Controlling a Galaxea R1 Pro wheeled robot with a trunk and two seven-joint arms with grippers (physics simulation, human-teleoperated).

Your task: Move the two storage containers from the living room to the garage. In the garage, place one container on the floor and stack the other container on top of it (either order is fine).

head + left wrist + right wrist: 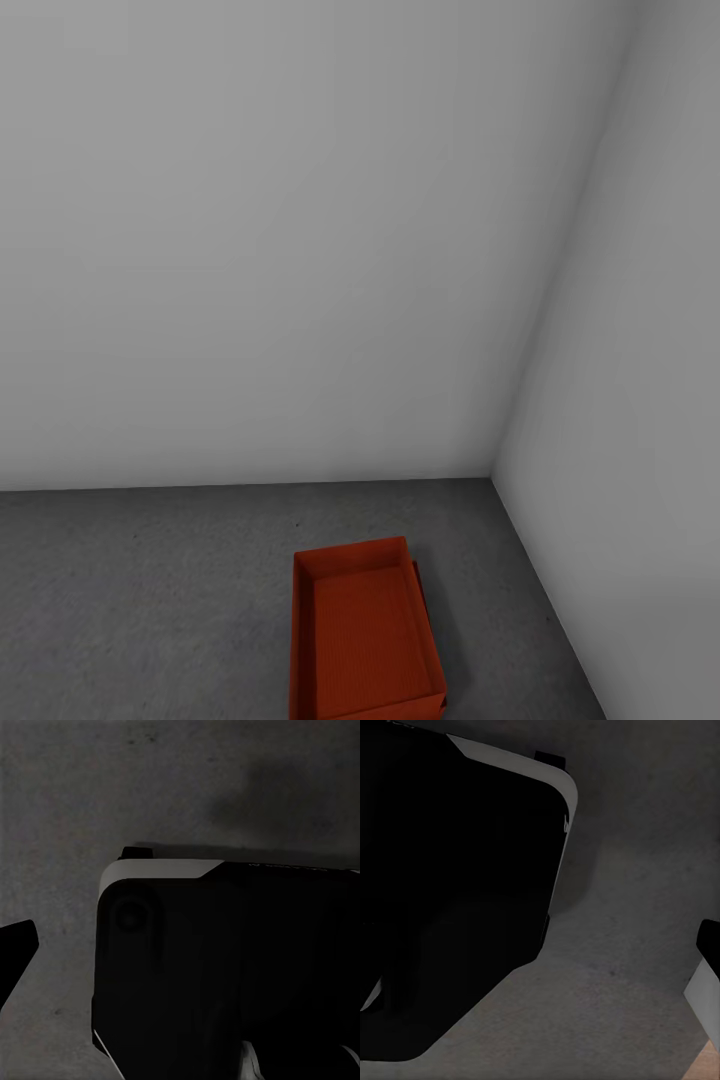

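Gripper state cannot be told; storage containers (365,635) sit stacked on floor (150,600).

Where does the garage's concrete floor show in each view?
Head: floor spans the bottom, under the orange containers.
Left wrist: floor behind the robot's dark body.
Right wrist: floor beside that dark body.
Shared landmark: the dark body, in both wrist views.

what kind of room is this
Most likely a garage or bare utility room: mottled grey concrete floor, plain pale walls meeting in a corner, and no furniture, just orange-red bins on the floor.
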